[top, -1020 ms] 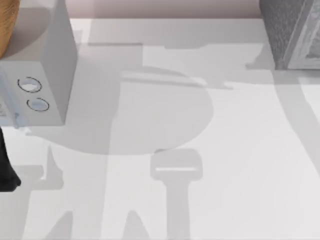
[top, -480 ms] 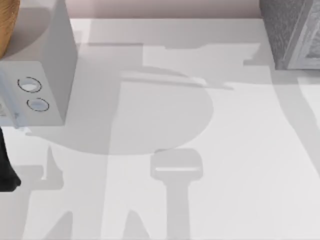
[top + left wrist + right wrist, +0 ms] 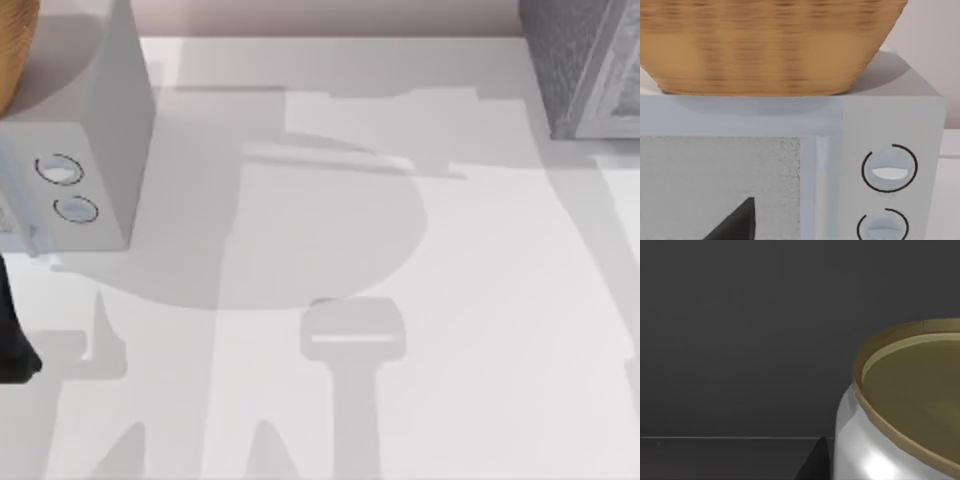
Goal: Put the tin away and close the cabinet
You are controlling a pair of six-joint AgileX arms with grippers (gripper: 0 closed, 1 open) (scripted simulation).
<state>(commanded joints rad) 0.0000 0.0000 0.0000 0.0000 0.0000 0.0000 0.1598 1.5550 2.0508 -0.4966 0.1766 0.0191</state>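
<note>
The tin fills the near corner of the right wrist view, very close, with its gold top and shiny white side in front of a dark grey wall. One dark finger of my right gripper rests against the tin's side. The cabinet, a dark grey speckled box with a white-framed front, stands at the table's far right corner. My left arm is parked at the table's left edge, just in front of the pale box.
A smooth pale grey box with two round dials stands at the far left, and a wicker basket sits on top of it. The white table between the two boxes carries only shadows.
The shadows near the cabinet and along the table's right side have shifted slightly to the left. The pale box, the cabinet and the left arm have not moved.
</note>
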